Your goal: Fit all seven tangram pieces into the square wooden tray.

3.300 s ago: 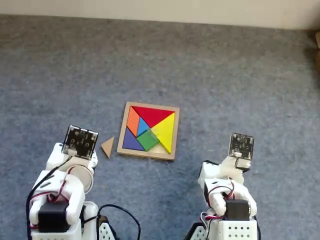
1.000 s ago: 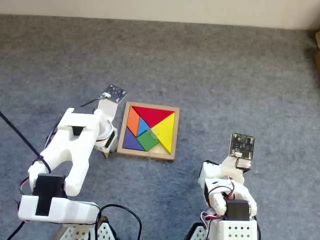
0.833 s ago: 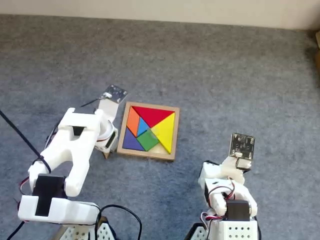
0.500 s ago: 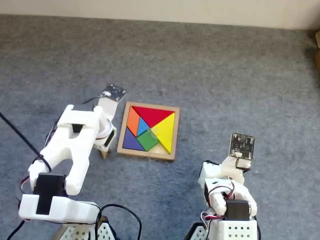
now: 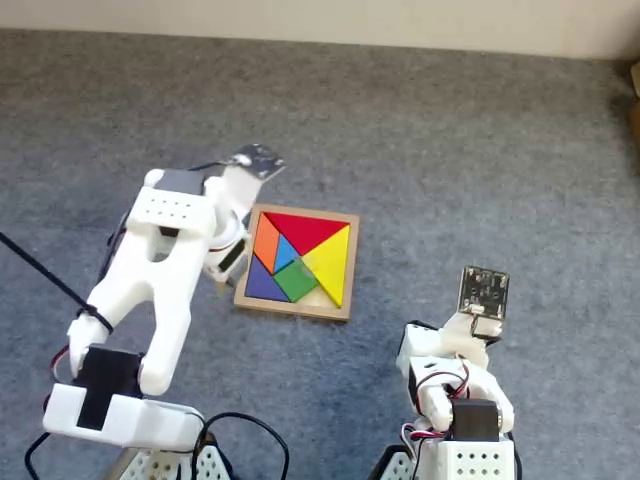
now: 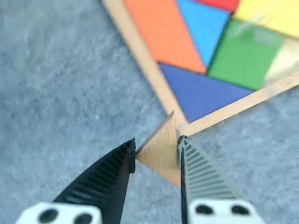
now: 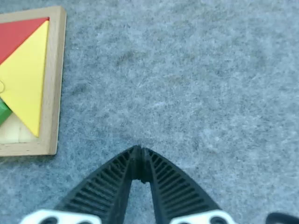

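1. The left gripper (image 6: pixel 156 141) is held at the near left corner of the tray (image 5: pixel 310 213). Its fingers are closed on the plain wooden triangle (image 6: pixel 161 156). A few seconds earlier this arm was folded back, well short of the tray.
2. The triangle lay on the carpet (image 5: pixel 450 130) just left of the tray. It is now pinched by two edges, with its tip over the tray's corner, and it is judged to be lifted off the carpet.
3. Six coloured pieces (image 5: pixel 300 250) are seated in the tray and have not been disturbed.
4. A pale gap (image 5: pixel 318 293) is left at the tray's near edge, right of the green piece. The triangle is judged to belong there, so only carrying and turning remain.
5. The right gripper (image 7: pixel 141 161) is parked right of the tray, unmoved, with its fingers pressed together on nothing.
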`<state>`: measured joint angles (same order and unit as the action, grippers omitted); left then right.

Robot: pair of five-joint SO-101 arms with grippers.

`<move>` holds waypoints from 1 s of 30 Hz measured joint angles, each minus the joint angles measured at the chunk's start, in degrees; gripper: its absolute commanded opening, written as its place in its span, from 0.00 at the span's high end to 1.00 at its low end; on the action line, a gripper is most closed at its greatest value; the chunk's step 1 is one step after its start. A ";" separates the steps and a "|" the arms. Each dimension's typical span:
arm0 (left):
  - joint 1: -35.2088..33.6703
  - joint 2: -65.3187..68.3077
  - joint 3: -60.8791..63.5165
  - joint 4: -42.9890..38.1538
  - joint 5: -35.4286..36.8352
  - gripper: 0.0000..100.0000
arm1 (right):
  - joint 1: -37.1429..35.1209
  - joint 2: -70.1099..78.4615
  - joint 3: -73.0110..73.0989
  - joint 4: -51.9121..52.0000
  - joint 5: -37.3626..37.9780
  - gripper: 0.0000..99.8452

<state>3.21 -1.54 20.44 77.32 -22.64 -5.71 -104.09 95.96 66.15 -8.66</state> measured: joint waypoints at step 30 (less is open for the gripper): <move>23.65 7.38 -2.29 -8.44 -23.47 0.86 | 2.20 0.00 0.00 -0.35 0.00 0.99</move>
<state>26.86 5.85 18.15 68.88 -46.11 -3.52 -104.09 95.96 65.80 -8.66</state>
